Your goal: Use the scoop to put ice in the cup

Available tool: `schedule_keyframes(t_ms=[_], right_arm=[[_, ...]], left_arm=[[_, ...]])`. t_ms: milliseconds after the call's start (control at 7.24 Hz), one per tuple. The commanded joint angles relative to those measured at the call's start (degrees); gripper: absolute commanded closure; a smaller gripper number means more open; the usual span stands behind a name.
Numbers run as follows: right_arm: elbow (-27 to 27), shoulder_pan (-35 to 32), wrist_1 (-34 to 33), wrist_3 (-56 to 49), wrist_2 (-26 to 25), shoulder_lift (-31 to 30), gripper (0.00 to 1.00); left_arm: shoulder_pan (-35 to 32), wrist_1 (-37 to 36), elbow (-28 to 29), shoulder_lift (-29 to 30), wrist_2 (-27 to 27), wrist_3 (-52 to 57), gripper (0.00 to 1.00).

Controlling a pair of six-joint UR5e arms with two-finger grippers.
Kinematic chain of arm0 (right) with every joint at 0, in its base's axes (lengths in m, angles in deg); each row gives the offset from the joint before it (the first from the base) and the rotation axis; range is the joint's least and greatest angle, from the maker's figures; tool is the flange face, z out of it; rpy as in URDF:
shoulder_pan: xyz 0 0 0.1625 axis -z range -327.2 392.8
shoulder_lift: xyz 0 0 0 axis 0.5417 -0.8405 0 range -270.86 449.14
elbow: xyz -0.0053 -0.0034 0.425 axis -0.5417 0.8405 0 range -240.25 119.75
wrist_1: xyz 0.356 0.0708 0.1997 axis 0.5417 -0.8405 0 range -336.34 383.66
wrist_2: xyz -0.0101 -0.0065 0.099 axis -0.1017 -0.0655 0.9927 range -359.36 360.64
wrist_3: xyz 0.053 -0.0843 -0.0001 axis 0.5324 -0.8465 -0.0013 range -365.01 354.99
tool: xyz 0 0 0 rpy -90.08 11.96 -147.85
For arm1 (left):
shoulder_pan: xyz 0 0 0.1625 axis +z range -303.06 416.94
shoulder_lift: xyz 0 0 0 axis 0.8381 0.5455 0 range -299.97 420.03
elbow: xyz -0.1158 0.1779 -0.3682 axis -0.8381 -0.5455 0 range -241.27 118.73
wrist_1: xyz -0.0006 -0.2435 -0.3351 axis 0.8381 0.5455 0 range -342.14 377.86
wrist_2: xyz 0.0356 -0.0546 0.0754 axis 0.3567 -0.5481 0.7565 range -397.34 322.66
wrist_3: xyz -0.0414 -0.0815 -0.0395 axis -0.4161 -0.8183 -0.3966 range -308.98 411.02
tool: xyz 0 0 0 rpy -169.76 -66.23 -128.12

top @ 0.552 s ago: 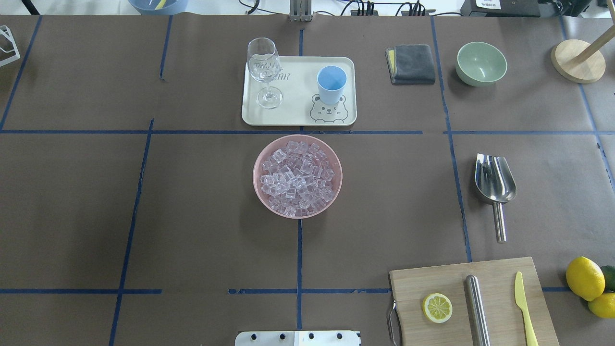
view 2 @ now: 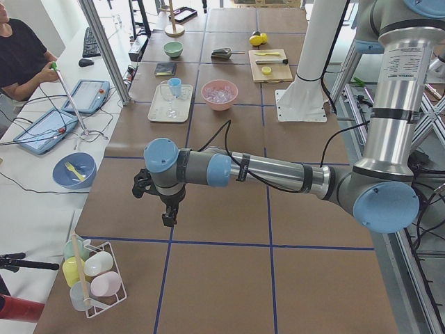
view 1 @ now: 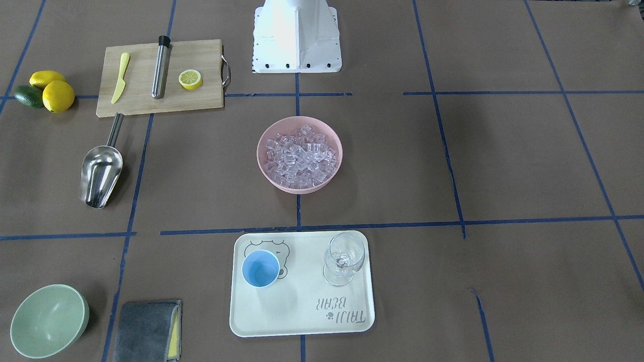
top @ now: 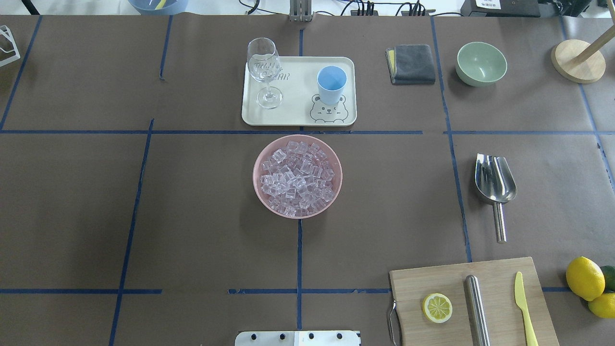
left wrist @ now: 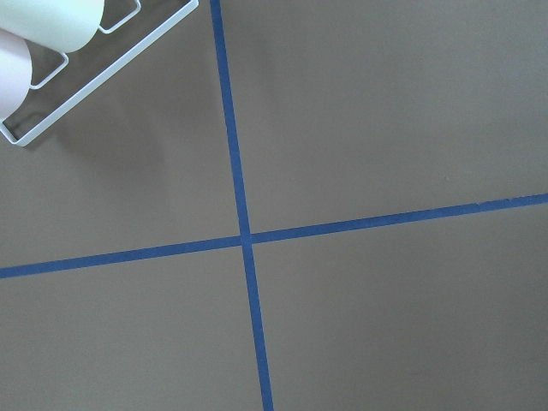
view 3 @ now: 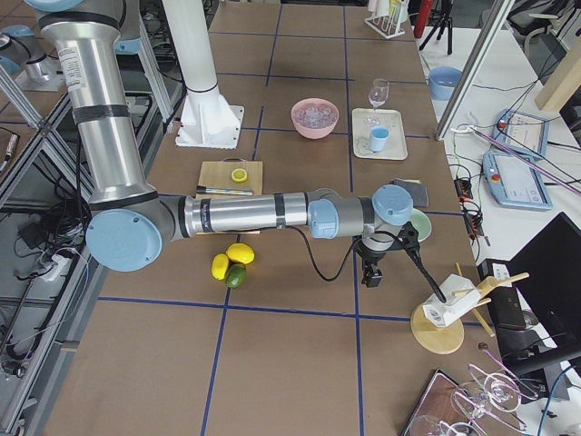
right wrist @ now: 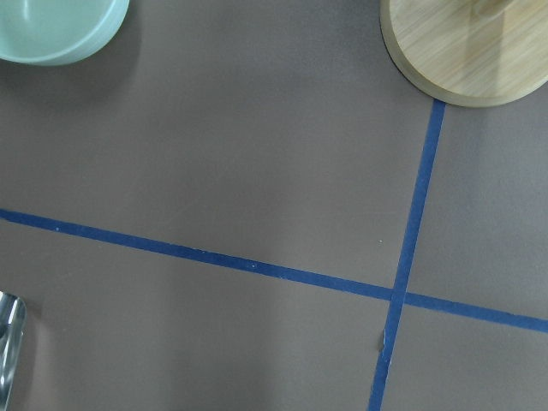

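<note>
The ice (top: 298, 178) is heaped in a pink bowl (top: 255, 185) at the table's middle. Beyond it, the light-blue cup (top: 331, 81) stands upright on a cream tray (top: 298, 96). The steel scoop (top: 495, 178) lies flat on the table's right side, its handle toward the robot; a sliver of the scoop (right wrist: 7, 342) shows in the right wrist view. My left gripper (view 2: 168, 216) hangs over bare table far off to the left, and my right gripper (view 3: 372, 277) far off to the right. Both show only in the side views, so I cannot tell their state.
A wine glass (top: 264, 67) shares the tray. A grey cloth (top: 412, 63), green bowl (top: 481, 62) and wooden stand base (top: 578, 60) sit at the far right. A cutting board (top: 473, 300) with lemon half, steel cylinder and yellow knife lies near right, lemons (top: 584, 278) beside it.
</note>
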Motion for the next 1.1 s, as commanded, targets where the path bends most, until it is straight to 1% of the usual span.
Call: schedule_keyframes(t_ms=[0, 138, 276, 414, 552, 691, 829, 967], right_arm=[[-0.1, 0.1, 0.0, -0.1, 0.1, -0.2, 0.00], [-0.1, 0.1, 0.0, -0.2, 0.8, -0.4, 0.00], [-0.8, 0.3, 2.0, 0.1, 3.3, -2.5, 0.00], [-2.0, 1.9, 9.3, 0.7, 4.7, -5.9, 0.00], [-5.2, 5.6, 16.3, 9.1, 4.8, -9.1, 0.00], [-8.9, 8.6, 21.9, 21.3, 4.6, -11.2, 0.00], [-12.4, 11.4, 26.9, 28.2, 4.1, -14.7, 0.00], [-14.7, 13.9, 28.7, 35.1, 4.1, -15.6, 0.00]], left_arm=[[0.1, 0.1, 0.0, -0.4, 0.0, -0.4, 0.00], [0.1, 0.8, 0.4, -0.6, 0.0, 0.2, 0.00], [0.9, 2.4, -0.9, -0.7, -0.5, 0.2, 0.00], [5.2, 2.8, -1.7, -0.7, -0.6, 0.0, 0.00], [12.1, 5.4, -3.7, -0.1, -0.8, -0.4, 0.00], [16.5, 11.7, -5.0, 0.2, -0.9, -0.2, 0.00], [19.2, 20.4, -5.0, 0.2, -1.0, 0.0, 0.00], [23.3, 28.4, -5.0, 0.2, -0.9, -0.4, 0.00]])
